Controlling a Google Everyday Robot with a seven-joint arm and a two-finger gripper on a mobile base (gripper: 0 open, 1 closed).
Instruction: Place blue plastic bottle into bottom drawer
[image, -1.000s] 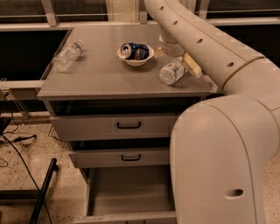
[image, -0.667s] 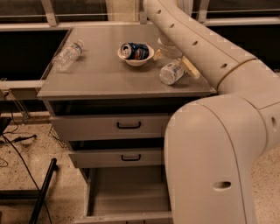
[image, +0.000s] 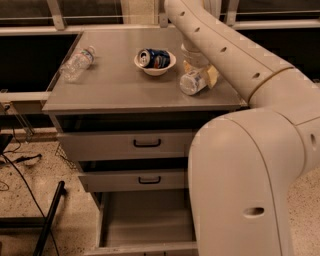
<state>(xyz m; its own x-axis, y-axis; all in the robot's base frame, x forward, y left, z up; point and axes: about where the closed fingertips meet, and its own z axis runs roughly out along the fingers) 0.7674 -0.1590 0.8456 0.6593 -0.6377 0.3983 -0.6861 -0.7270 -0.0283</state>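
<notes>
Gripper (image: 200, 71) is down at the right rear of the cabinet top, sitting right over the blue plastic bottle (image: 190, 83), tan bits showing on either side of it. Honestly can't tell whether it's clamped on the bottle or just loose around it.

Biggest thing in the shot by far is the robot's cream arm (image: 250, 165). It fills the lower right, bends up past the cabinet's right edge and then reaches back in from the top.

Next is the grey cabinet (image: 120, 87), with a flat top. The bottom drawer (image: 145, 225) is pulled well out, plain grey inside. The middle drawer (image: 110, 181) sticks out a little, and the top drawer (image: 100, 146) is nearly flush. Both have black handles.

The blue plastic bottle lies on its side on the cabinet top, near the right front corner, its near end facing the camera. A smaller clear bottle (image: 77, 62) also lies on its side, way over at the left edge. Between them, toward the back, is a white bowl (image: 155, 66) with a blue soda can (image: 154, 57) lying in it.
</notes>
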